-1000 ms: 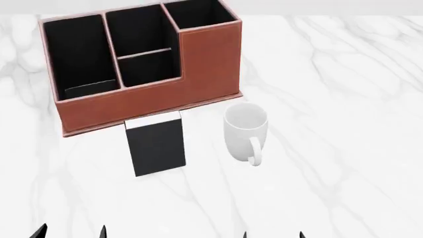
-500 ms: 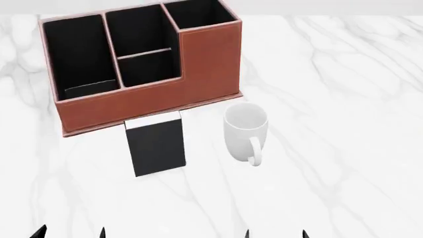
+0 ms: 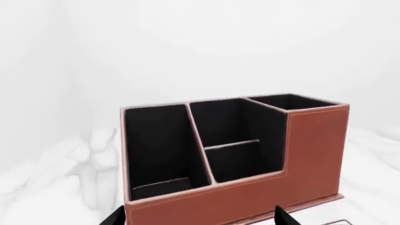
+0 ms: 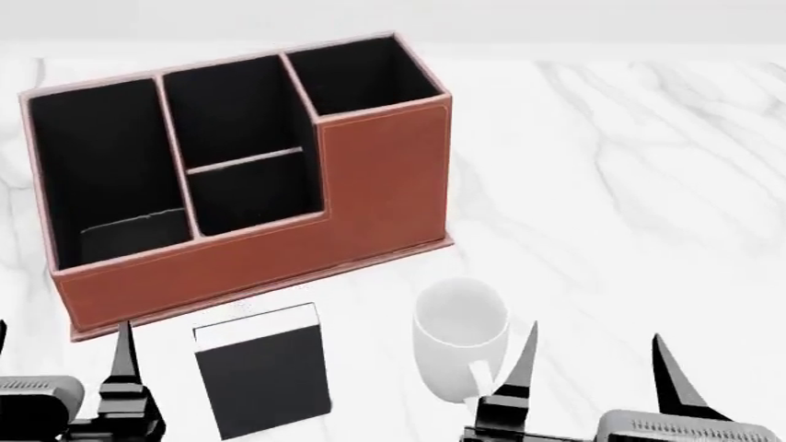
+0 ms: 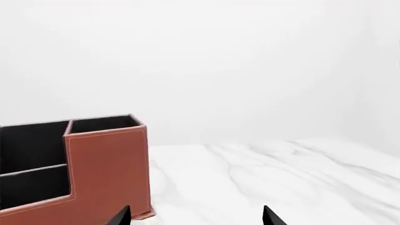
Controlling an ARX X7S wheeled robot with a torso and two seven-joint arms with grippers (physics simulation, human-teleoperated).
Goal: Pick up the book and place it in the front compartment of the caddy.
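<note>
While both grippers hover low with fingers spread wide and empty, the small black book with white page edges [image 4: 261, 379] stands upright just in front of the reddish-brown leather-look caddy [image 4: 246, 175]. Left gripper [image 4: 62, 354] beside it; right gripper [image 4: 595, 354] by the white mug [image 4: 461, 336].

Count on the marble table [image 4: 639, 184] — one caddy [image 4: 368, 184], four black-lined pockets in it. One book [image 4: 264, 382], black cover. One white mug [image 4: 457, 339], single handle. Two grippers in view — left gripper [image 4: 62, 354], right gripper [image 4: 595, 354], two fingers each.
</note>
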